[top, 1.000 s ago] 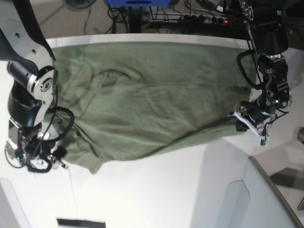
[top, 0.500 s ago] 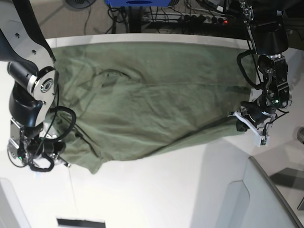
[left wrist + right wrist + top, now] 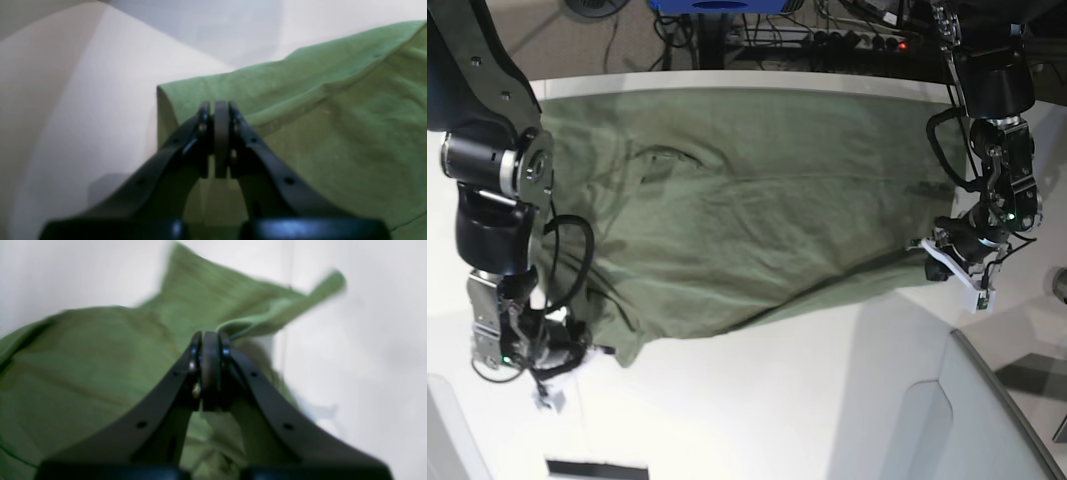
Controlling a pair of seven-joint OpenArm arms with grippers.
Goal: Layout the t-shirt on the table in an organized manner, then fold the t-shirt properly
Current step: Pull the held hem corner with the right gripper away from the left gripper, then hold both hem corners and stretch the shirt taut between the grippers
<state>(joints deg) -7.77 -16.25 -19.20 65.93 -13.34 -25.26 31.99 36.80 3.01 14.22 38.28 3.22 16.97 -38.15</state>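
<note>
The t-shirt [image 3: 747, 210] lies spread across the far half of the white table [image 3: 757, 410], wrinkled, with its near edge sagging in an uneven curve from one side to the other. A small dark fold or neck opening shows near the upper left of the cloth in the base view. No box, bin or other container shows in any view; the t-shirt rests directly on the table.

The left end effector [image 3: 947, 262] sits at the cloth's corner on the right of the base view. In the left wrist view its jaws are pressed together [image 3: 217, 133] just over the folded edge of the t-shirt [image 3: 317, 110]; whether cloth is pinched between them cannot be told.

The right end effector [image 3: 577, 352] is low at the near left corner of the cloth in the base view. In the right wrist view its jaws are closed together [image 3: 208, 370], and a thin hem of the t-shirt [image 3: 100, 366] runs from the tips, so it appears to hold the cloth's edge.
</note>
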